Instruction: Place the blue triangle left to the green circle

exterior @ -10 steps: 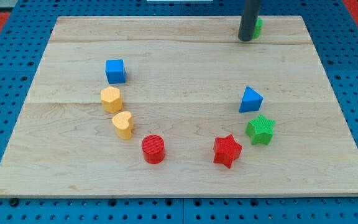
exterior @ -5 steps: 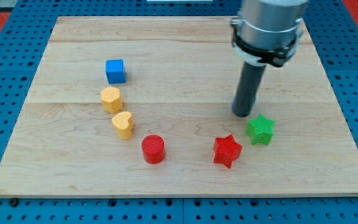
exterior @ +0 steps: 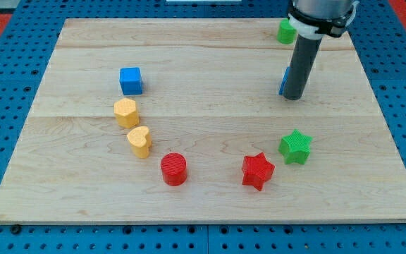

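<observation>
My tip (exterior: 294,97) stands at the view's upper right. The blue triangle (exterior: 284,80) is almost wholly hidden behind the rod; only a thin blue sliver shows at the rod's left edge, just above the tip. The green circle (exterior: 285,31) sits near the board's top edge, above the blue sliver and partly covered by the arm.
A blue cube (exterior: 130,80), a yellow hexagon (exterior: 125,112), a yellow heart (exterior: 139,140) and a red cylinder (exterior: 173,168) curve down the left. A red star (exterior: 258,170) and a green star (exterior: 295,147) lie at the lower right on the wooden board (exterior: 203,204).
The rod came down from the top to the blue triangle, then moved up and right with it. The triangle has shifted from beside the green star towards the green circle.
</observation>
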`<action>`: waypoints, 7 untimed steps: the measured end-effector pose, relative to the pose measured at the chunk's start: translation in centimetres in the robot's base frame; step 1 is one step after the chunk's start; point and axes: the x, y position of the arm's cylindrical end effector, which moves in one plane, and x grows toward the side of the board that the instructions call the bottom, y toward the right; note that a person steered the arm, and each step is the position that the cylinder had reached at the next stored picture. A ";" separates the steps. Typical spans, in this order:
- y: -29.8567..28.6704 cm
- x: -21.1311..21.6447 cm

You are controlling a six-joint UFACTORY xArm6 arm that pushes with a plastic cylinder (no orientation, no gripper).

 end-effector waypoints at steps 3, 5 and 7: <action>1.3 -2.5; 2.0 -5.5; 0.4 -10.5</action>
